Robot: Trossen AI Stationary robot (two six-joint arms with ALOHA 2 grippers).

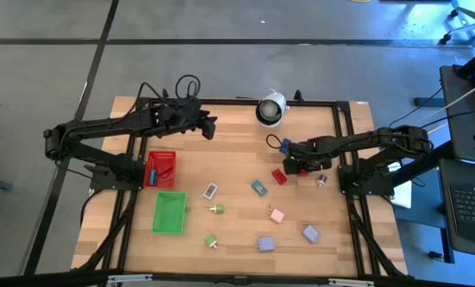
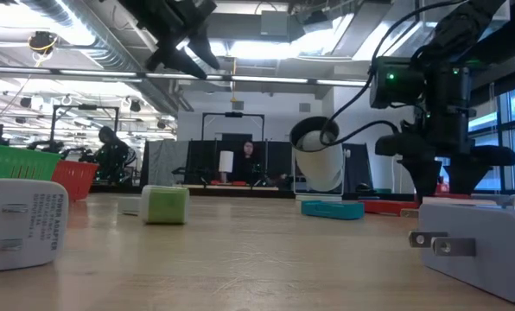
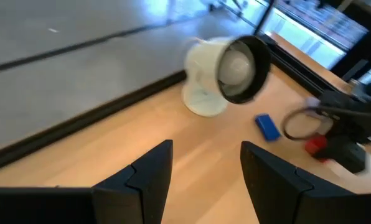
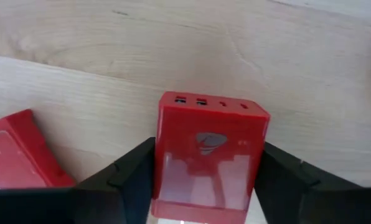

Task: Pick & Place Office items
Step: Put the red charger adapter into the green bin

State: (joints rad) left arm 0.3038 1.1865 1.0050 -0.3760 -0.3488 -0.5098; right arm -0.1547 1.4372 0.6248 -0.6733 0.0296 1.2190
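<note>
Right gripper at table 3 o'clock, jaws pinching red block, second red block just beside. Left gripper at 11 o'clock, jaws spread, empty, near white fan.

You see the worktop straight down from overhead, level from its surface, and close from each wrist; the white fan appears in three views.

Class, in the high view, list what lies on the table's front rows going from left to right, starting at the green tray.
green tray → green pin → lavender block → pink block → second lavender block
</note>
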